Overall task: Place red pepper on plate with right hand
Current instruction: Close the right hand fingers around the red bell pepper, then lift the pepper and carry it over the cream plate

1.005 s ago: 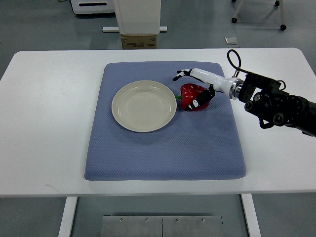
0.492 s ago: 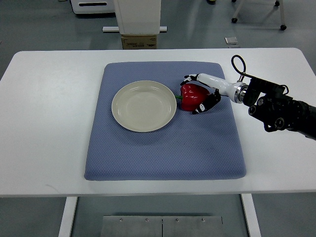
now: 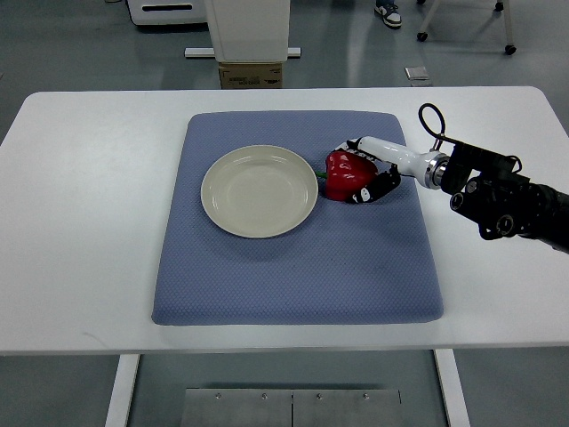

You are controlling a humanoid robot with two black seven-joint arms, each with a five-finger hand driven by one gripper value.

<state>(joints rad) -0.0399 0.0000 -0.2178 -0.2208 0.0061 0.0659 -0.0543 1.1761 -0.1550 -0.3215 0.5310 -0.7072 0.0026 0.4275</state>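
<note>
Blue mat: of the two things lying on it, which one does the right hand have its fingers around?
The red pepper, just right of the cream plate; the right hand wraps it, while the plate lies bare and untouched.

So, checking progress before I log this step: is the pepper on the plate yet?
No, the pepper sits on the blue mat just right of the plate, with the right hand wrapped around it.

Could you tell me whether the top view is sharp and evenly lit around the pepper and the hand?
Top view: lighting is soft and even, with no glare on the plate or white table; the red pepper shows small highlights and stays sharp; the right hand closed around it shows no motion blur; shadows on the blue mat are faint.
</note>
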